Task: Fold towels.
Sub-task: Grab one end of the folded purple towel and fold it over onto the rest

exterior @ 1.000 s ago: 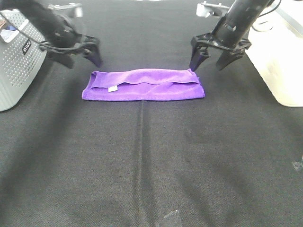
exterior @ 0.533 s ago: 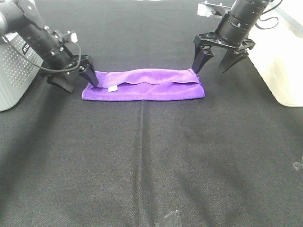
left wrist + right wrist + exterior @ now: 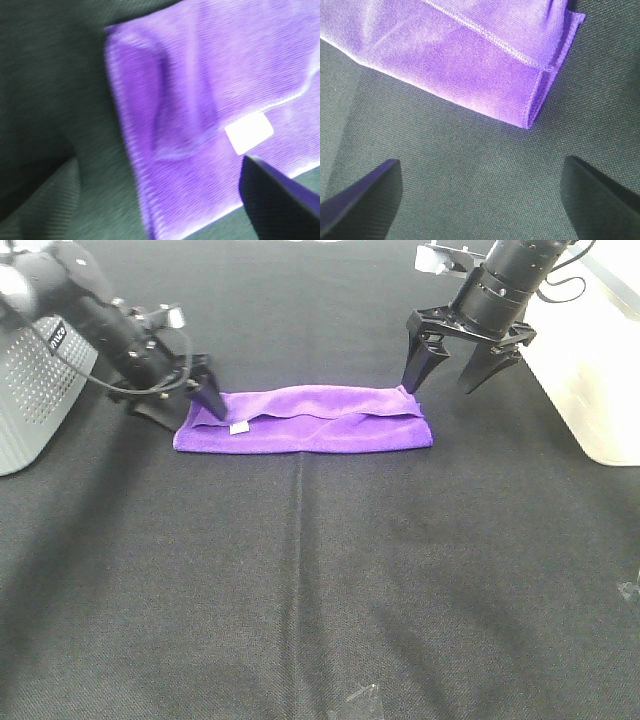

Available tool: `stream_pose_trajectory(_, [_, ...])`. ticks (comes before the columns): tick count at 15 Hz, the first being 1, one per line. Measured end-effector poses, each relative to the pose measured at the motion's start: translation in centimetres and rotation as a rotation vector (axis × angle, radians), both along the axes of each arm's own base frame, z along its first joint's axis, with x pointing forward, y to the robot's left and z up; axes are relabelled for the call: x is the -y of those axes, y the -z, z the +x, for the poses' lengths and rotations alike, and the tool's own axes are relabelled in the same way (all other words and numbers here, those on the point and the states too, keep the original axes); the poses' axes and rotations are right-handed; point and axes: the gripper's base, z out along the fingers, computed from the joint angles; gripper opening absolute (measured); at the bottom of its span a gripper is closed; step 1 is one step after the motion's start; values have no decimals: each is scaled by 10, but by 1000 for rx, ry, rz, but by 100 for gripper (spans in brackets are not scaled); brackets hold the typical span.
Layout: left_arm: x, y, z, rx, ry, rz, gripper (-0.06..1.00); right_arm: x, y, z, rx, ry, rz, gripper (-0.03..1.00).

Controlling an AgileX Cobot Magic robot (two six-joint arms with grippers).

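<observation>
The purple towel (image 3: 303,420) lies on the black cloth folded into a long flat strip, with its white tag (image 3: 238,427) near the left end. My left gripper (image 3: 188,403) is open at the towel's left end, one fingertip (image 3: 215,406) over the towel's edge and the other off it on the cloth. The left wrist view shows that end of the towel (image 3: 200,90), the tag (image 3: 249,132) and both fingers (image 3: 280,205). My right gripper (image 3: 447,372) is open and empty just behind the towel's right end. The right wrist view shows the towel's corner (image 3: 470,55) beyond the open fingers (image 3: 365,200).
A grey perforated basket (image 3: 30,390) stands at the left edge, close behind my left arm. A white bin (image 3: 590,360) stands at the right edge, beside my right arm. A crease (image 3: 298,540) runs down the black cloth towards the front.
My left gripper has swung right and come down at the towel's left end, one fingertip now over its edge. My right gripper has hardly moved. The towel has not moved.
</observation>
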Motion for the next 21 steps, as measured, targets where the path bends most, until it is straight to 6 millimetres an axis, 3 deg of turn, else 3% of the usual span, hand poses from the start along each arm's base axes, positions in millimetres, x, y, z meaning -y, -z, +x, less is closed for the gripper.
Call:
stream_pose_trajectory(3, [29, 3, -5, 15, 68, -16, 74, 0, 0, 0, 0, 0, 0, 82])
stream_pose_trajectory(5, [37, 3, -6, 18, 87, -22, 65, 0, 0, 0, 0, 0, 0, 82])
stream_pose_trajectory(7, [36, 7, -6, 15, 87, -13, 48, 0, 0, 0, 0, 0, 0, 82])
stream_pose_trajectory(10, [33, 11, -6, 22, 94, 29, 6, 0, 0, 0, 0, 0, 0, 82])
stream_pose_trajectory(12, [33, 6, -6, 42, 109, 77, 4, 0, 0, 0, -3, 10, 2, 82])
stream_pose_trajectory(14, [26, -7, -8, 59, 138, 164, 4, 2, -2, 0, 3, 18, -17, 82])
stream_pose_trajectory(17, [9, -75, -8, 180, 113, 204, 4, 8, -22, -3, 50, 26, -66, 82])
stream_pose_trajectory(19, [10, -106, -13, 237, 108, 188, 4, 12, -39, -7, 93, 30, -99, 82])
stream_pose_trajectory(21, [24, -117, -17, 259, 138, 130, 4, 15, -54, -10, 127, 35, -128, 82])
